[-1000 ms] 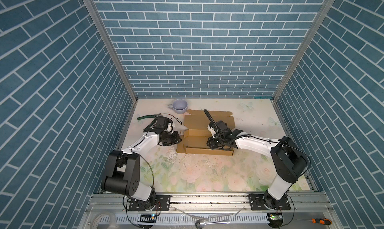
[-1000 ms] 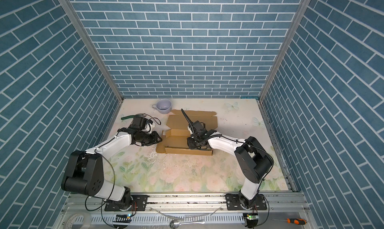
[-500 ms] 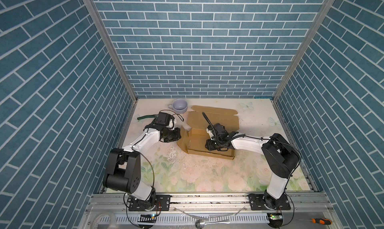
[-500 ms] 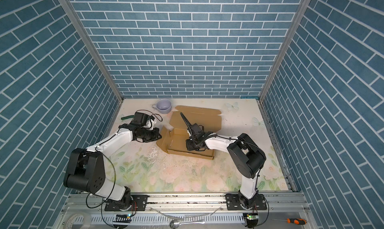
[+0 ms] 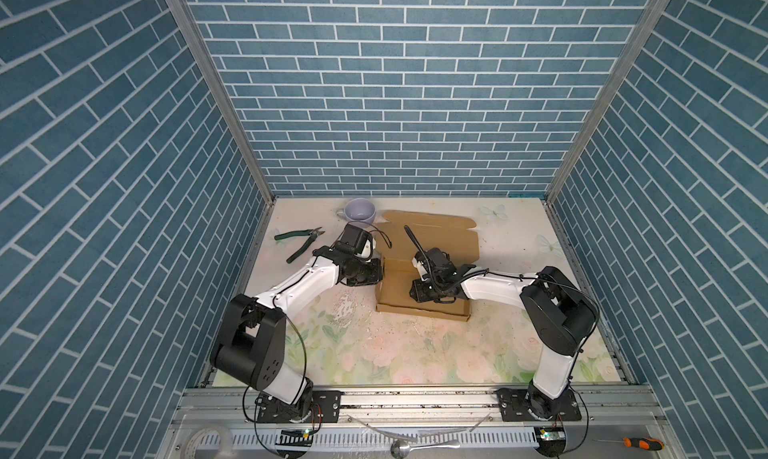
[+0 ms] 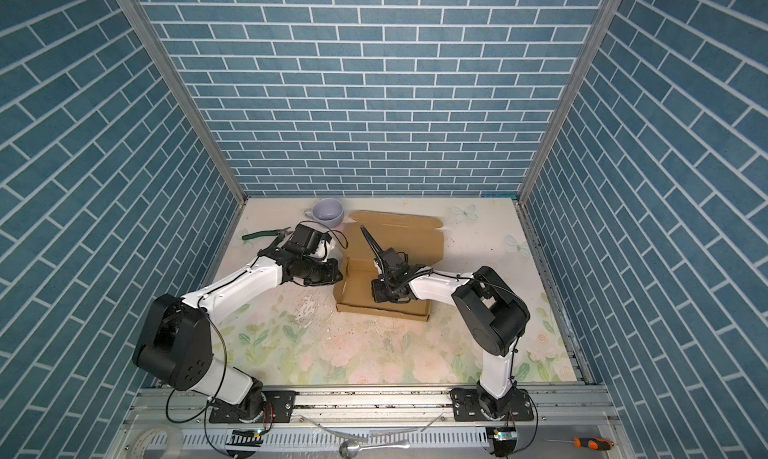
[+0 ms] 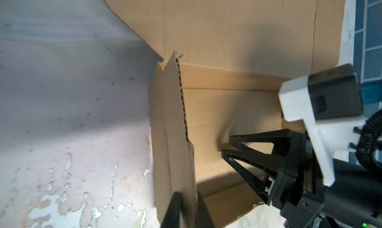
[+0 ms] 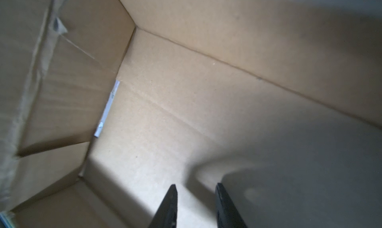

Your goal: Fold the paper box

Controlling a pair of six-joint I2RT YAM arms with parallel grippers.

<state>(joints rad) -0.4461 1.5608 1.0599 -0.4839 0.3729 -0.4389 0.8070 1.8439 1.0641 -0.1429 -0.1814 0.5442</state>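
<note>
Jaws of my left gripper point(image 7: 187, 194) pinch the raised side wall point(image 7: 171, 123) of the paper box point(image 5: 397, 288), mid-table. My right gripper point(image 8: 196, 185), narrowly parted and empty, hangs low over its floor. Walls look up; the lid point(image 5: 432, 236) lies open, not yet closed.

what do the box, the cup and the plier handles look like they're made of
Paper box: brown corrugated cardboard, matte; the left wrist view shows fluting along a cut edge.
Cup: probably glazed ceramic, with a smooth, even pale lilac surface, though plastic can't be ruled out.
Pliers: the handles look like dark green rubber or plastic sleeves, but they are too small to be sure.
</note>
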